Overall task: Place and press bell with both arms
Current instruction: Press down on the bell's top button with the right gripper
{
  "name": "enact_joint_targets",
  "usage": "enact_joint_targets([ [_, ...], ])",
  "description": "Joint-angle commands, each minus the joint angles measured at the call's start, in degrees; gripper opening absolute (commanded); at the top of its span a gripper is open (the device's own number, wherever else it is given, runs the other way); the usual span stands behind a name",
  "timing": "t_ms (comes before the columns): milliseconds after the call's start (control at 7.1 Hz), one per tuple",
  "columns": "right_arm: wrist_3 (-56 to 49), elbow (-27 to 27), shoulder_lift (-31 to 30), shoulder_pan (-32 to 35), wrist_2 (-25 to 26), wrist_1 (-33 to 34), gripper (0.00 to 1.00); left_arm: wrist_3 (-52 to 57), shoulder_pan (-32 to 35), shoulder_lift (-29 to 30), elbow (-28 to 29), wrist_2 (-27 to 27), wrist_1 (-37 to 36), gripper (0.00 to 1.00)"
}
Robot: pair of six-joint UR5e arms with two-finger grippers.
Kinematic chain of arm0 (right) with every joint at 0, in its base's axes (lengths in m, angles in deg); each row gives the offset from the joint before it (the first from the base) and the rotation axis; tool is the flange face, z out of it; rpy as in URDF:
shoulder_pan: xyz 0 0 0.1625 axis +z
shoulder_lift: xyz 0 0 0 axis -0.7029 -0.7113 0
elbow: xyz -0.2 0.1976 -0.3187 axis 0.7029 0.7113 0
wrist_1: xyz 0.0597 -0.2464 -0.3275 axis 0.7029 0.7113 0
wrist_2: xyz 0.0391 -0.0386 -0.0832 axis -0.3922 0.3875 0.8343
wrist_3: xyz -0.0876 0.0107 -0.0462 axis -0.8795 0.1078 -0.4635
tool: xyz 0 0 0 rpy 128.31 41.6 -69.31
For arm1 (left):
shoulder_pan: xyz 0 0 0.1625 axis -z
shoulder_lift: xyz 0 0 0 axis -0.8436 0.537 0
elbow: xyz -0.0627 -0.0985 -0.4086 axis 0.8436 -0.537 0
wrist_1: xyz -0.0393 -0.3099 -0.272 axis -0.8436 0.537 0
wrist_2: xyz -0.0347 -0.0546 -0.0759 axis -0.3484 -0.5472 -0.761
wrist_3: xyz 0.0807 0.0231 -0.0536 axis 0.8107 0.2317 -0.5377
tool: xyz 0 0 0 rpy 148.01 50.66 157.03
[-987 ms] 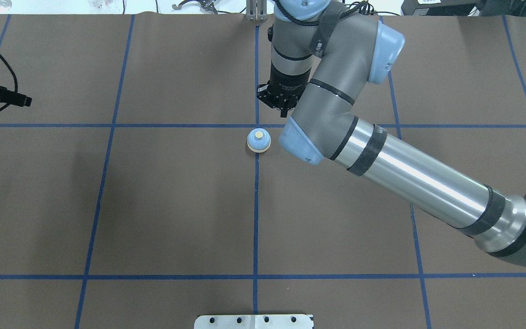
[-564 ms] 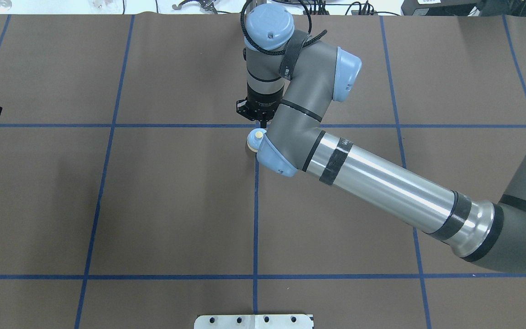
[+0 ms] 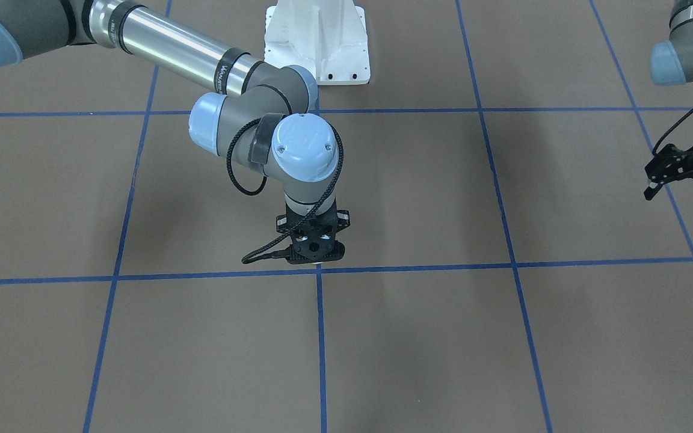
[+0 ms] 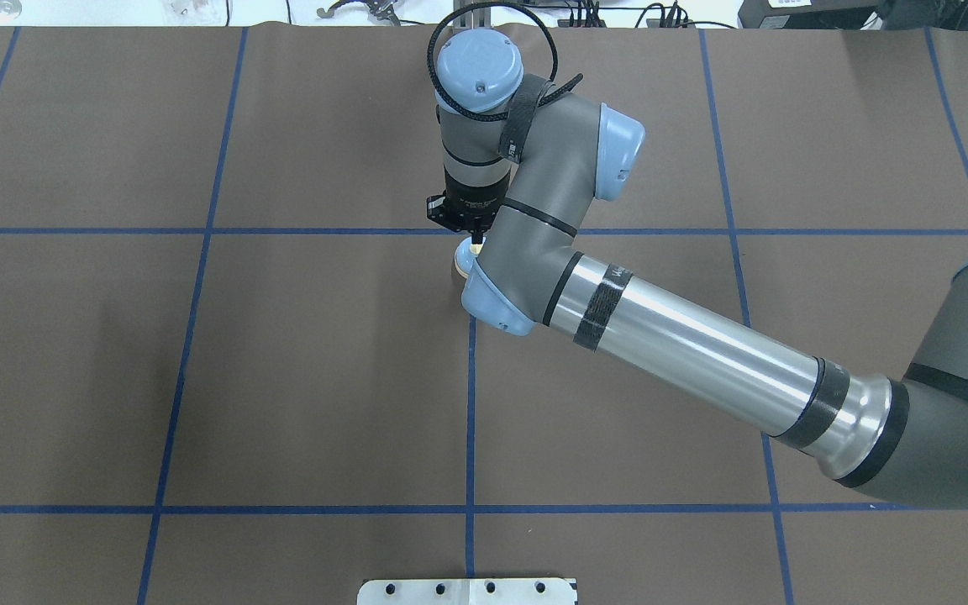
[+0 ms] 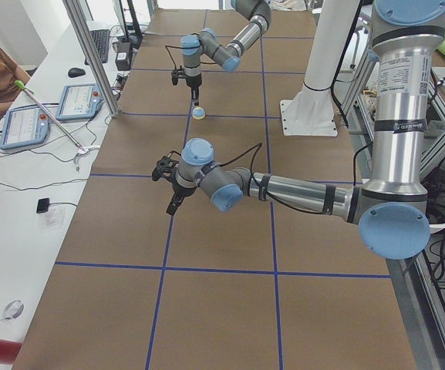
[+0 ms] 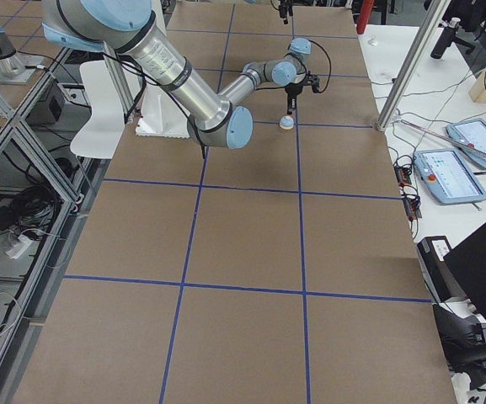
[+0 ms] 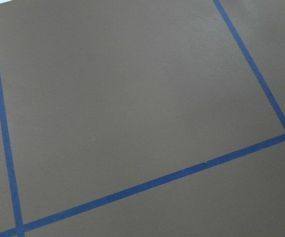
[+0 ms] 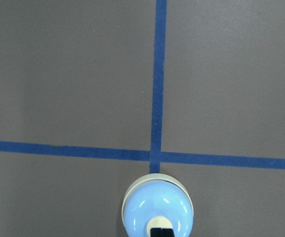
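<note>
Fingers (image 8: 161, 232) cropped atop half-seen bell (image 8: 141, 206)

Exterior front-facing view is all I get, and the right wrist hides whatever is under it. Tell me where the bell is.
Observer: The right wrist camera shows the bell standing upright directly under the right gripper.
Operator: Give me the gripper's position on it.
Observer: Its dark end lies over the cream button on top. I cannot tell whether it is pressing.
Operator: Place the bell against the tape.
Observer: From overhead, the bell sits just on the robot's side of a crossing of blue tape lines, half hidden by the right arm's joint cap.
</note>
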Motion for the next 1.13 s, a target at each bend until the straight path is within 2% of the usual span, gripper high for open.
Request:
enact_joint_targets([
  [0,0.0,0.9,0.0,-0.7,0.8,-1.1,0.00,0.0,0.1,-0.2,0.0,0.1,0.0,1.00],
  [987,-0.1,1.8,-0.7,-1.0,0.8,-1.9,0.00,0.0,0.1,-0.9,-0.3,0.1,0.1,1.00],
])
